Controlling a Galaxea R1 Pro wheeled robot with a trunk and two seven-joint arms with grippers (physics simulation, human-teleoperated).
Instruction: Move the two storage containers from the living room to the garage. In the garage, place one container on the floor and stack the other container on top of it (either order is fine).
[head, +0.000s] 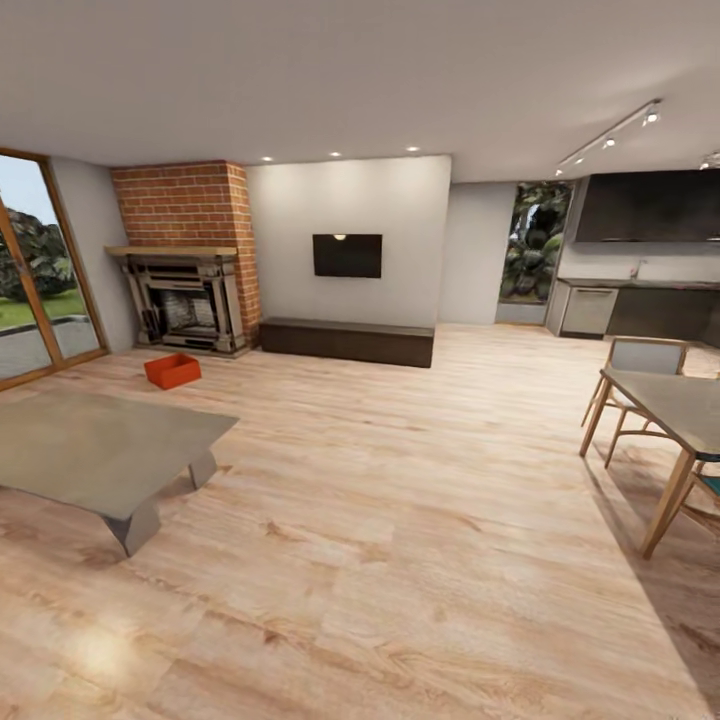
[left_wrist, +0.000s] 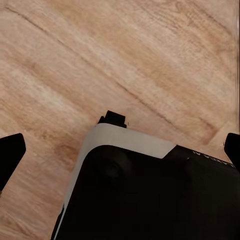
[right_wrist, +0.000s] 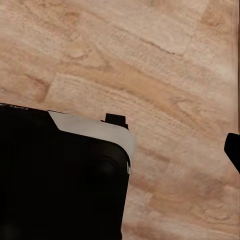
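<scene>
Living room all around, light wood plank floor (head: 400, 520) running off to a black wall TV (head: 347, 255) at about twelve o'clock and a red brick fireplace column (head: 190, 205) at about eleven. One orange-red storage container (head: 172, 370) sits on the planks in front of the fireplace (head: 188, 305), at roughly ten o'clock from where the robot looks, well apart from it and just beyond the far edge of the low grey coffee table (head: 95, 450). I can make out just that one bin from here, so where the second lies I cannot say. At two to three o'clock stand a dining table (head: 675, 410) and chairs, with a dark kitchen run behind them. Down at the wrists, the left gripper (left_wrist: 120, 150) hangs over bare planks above the robot's own black-and-white base, its dark fingertips (left_wrist: 11, 152) set wide at either edge of the view, so it is spread and carrying nothing. For the right gripper only one dark fingertip (right_wrist: 233, 150) shows at the edge of its view; nothing is held between the fingers, though whether they are spread or closed I cannot tell. As I judge it, the job has barely begun: the container in sight is untouched, and the approach, the pickup, the trip to the garage and the stacking all remain.
</scene>
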